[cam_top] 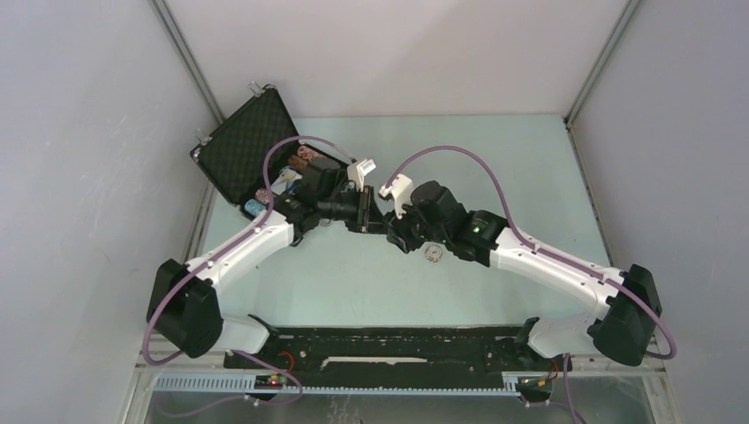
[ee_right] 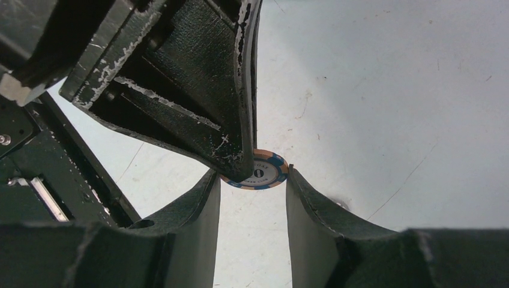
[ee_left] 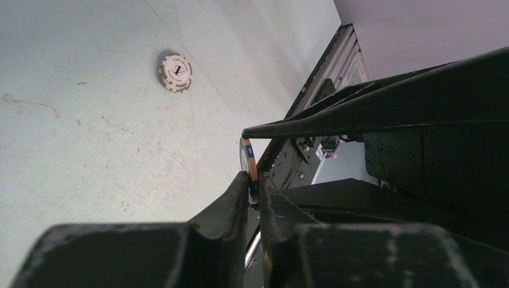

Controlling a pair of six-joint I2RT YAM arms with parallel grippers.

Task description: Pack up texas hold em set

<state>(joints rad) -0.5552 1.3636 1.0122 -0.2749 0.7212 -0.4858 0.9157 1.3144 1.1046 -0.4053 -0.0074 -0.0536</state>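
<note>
The black case (cam_top: 243,141) lies open at the back left, with chip stacks (cam_top: 303,156) in its tray. My left gripper (ee_left: 255,187) is shut on the faces of an orange-and-blue poker chip (ee_left: 252,168), held above the table in the middle. My right gripper (ee_right: 253,173) meets it there, its two fingertips (ee_right: 291,180) pressed against opposite edges of the same chip (ee_right: 270,174). In the top view both grippers, left (cam_top: 364,214) and right (cam_top: 387,217), are tip to tip and hide the chip. A grey-and-white chip (cam_top: 433,253) lies flat on the table, also in the left wrist view (ee_left: 175,72).
The table is pale green (cam_top: 495,177) with grey walls on three sides. The open case lid stands up by the left wall. Purple cables loop over both arms. A black rail (cam_top: 389,349) runs along the near edge.
</note>
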